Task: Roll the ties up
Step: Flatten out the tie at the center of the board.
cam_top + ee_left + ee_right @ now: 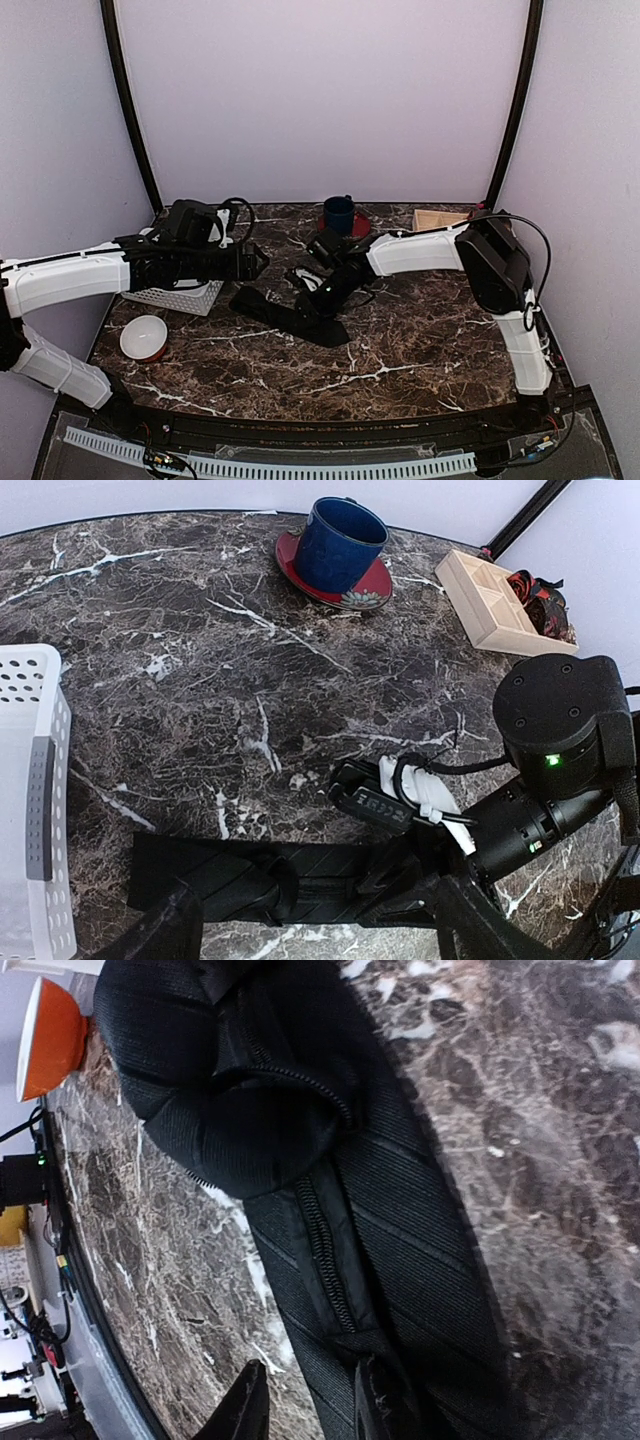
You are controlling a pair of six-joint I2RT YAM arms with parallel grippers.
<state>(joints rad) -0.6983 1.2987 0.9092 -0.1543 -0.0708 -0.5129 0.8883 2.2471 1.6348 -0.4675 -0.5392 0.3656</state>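
One black tie [290, 315] lies flat on the marble table, left of centre. In the left wrist view the tie [300, 880] runs across the bottom, with a loose fold near its left end. My left gripper [258, 262] hovers well above and behind it, and in its own view the left gripper [315, 905] is open wide, empty, spanning the tie. My right gripper [312, 303] is down on the tie's middle. In its own view the right gripper [305, 1405] is open, one finger on the tie [400, 1240], the other over bare table beside its edge.
A white basket [180, 295] stands at the left, under the left arm, also in the left wrist view [30, 810]. A white and orange bowl [145, 337] sits near the front left. A blue cup on a red saucer [340, 213] and a wooden box [438, 219] stand at the back.
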